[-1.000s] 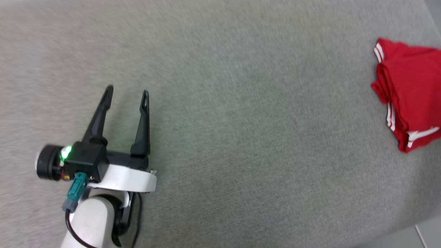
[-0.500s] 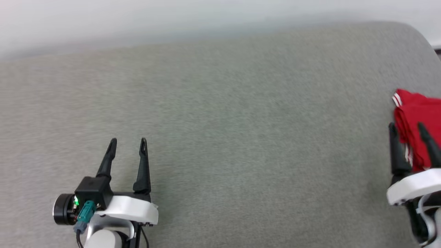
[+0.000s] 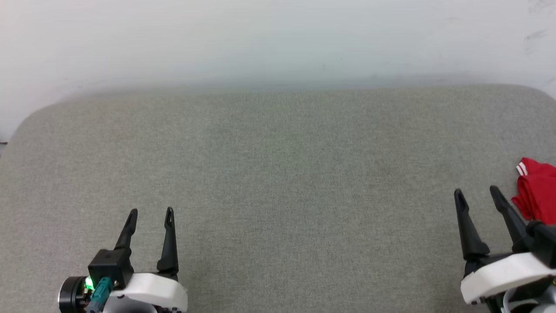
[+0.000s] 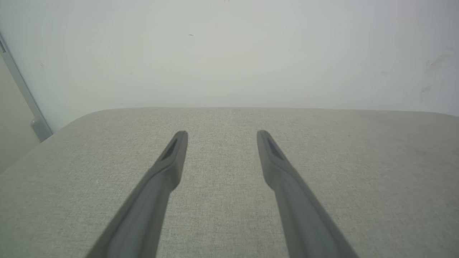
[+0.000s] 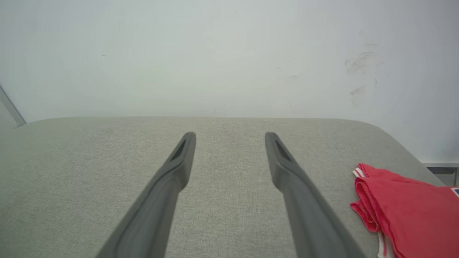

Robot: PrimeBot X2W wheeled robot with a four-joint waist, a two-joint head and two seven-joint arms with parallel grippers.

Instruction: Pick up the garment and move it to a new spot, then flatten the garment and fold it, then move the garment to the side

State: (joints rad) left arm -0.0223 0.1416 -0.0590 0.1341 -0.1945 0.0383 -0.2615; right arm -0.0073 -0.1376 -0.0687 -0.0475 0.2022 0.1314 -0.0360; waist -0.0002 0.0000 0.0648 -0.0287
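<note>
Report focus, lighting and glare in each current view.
Head view: sharp, evenly lit, no glare; the garment is cropped at the right edge. Left wrist view: the left tool softens toward the bottom edge. Right wrist view: the right tool likewise, garment crisp.

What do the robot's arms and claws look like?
The left gripper and right gripper each have two long, pointy black fingers on a curved white shell. The left one has a black box, a green light and a teal plug.
</note>
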